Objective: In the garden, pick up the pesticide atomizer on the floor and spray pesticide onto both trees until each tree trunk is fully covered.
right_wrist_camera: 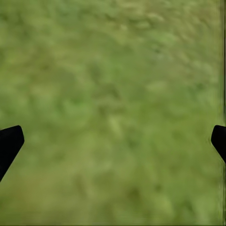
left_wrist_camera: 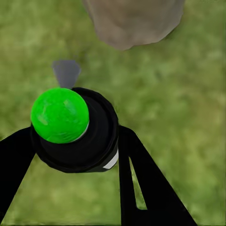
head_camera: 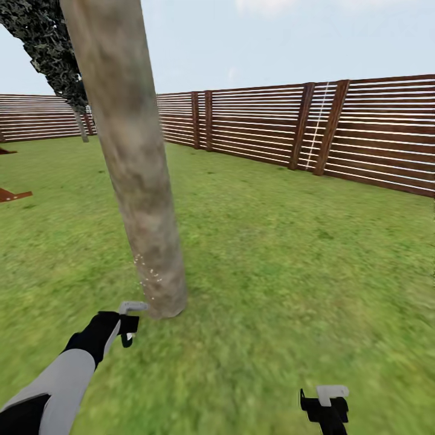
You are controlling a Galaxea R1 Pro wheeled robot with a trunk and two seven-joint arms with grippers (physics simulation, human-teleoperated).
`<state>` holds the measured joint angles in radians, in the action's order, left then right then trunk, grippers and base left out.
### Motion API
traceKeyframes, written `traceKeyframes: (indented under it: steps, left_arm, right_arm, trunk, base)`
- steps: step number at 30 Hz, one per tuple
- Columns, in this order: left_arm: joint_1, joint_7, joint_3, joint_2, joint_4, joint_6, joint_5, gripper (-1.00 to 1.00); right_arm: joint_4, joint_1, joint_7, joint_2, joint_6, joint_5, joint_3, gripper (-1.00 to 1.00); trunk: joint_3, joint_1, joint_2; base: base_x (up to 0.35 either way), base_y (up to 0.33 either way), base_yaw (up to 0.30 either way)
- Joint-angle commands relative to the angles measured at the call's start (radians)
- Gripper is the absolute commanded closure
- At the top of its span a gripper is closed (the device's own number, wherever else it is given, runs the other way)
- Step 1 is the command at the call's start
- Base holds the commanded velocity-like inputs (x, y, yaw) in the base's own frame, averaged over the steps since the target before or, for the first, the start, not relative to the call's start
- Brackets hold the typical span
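My left gripper (head_camera: 128,331) is shut on the pesticide atomizer (left_wrist_camera: 70,127), a black bottle with a round bright green top and a small grey nozzle (left_wrist_camera: 66,73). The nozzle faces the foot of a tree trunk (head_camera: 136,175), a thick, mottled grey-brown column that leans to the upper left. Small pale specks (head_camera: 146,275) dot the trunk low down, just above the gripper. The trunk's base (left_wrist_camera: 132,21) stands close beyond the bottle on the grass floor (head_camera: 272,272). A second pale trunk (head_camera: 81,125) stands far back under a dark canopy (head_camera: 48,48). My right gripper (head_camera: 326,414) hangs open over bare grass, fingertips (right_wrist_camera: 9,141) wide apart.
A reddish-brown slat fence (head_camera: 362,133) rings the lawn at the back and right. Low reddish-brown pieces (head_camera: 12,194) lie at the far left edge. Open lawn stretches to the right of the trunk.
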<state>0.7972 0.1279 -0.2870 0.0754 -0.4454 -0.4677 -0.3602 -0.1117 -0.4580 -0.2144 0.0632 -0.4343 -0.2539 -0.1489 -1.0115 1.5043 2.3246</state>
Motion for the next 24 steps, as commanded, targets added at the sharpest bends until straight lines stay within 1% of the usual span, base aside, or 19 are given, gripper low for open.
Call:
traceKeyframes:
  steps: [1,4,7,9,11,15,19,24]
  left_arm:
    - [0.0,-0.002,-0.008,0.002,-0.001,-0.005,-0.002,1.0]
    - [0.0,-0.017,-0.007,0.0,0.0,-0.006,0.0,1.0]
    - [0.0,-0.019,-0.008,-0.003,0.001,-0.011,0.0,1.0]
    - [0.0,-0.018,-0.003,-0.004,0.002,-0.036,0.0,1.0]
    - [0.0,-0.017,-0.006,-0.003,0.002,-0.07,0.001,1.0]
    - [0.0,-0.017,-0.006,0.001,0.003,-0.096,0.0,1.0]
    - [0.0,-0.02,-0.009,-0.005,0.072,-0.103,0.003,1.0]
    - [0.0,-0.019,-0.005,-0.006,0.077,-0.103,0.001,1.0]
  right_arm:
    - [0.001,-0.001,-0.003,0.0,-0.003,-0.01,-0.008,-1.0]
    - [0.0,-0.001,-0.003,0.0,-0.003,-0.01,-0.008,-1.0]
    - [0.0,-0.001,-0.003,0.0,-0.003,-0.01,-0.008,-1.0]
    - [0.0,-0.001,-0.003,0.0,-0.003,-0.01,-0.008,-1.0]
    - [0.0,-0.001,-0.003,0.0,-0.003,-0.01,-0.008,-1.0]
    - [0.001,-0.001,-0.002,-0.001,-0.003,-0.011,-0.008,-1.0]
    - [0.003,0.001,-0.001,0.0,-0.003,-0.011,-0.008,-1.0]
    - [0.001,0.01,-0.001,0.0,-0.003,-0.011,-0.008,-1.0]
  trunk:
    - [-0.001,0.0,0.0]
    - [-0.001,0.0,0.0]
    - [-0.001,0.0,0.0]
    - [-0.001,0.0,0.0]
    - [-0.001,0.0,0.0]
    - [-0.001,0.0,0.0]
    - [-0.001,0.0,0.0]
    - [-0.001,0.0,0.0]
  base:
    - [0.0,-0.276,0.0]
    - [0.045,-0.276,0.011]
    - [0.099,-0.275,0.17]
    - [0.142,-0.266,0.256]
    - [0.157,-0.261,0.273]
    - [0.174,-0.248,0.271]
    - [0.213,-0.219,0.057]
    - [0.152,-0.232,0.001]
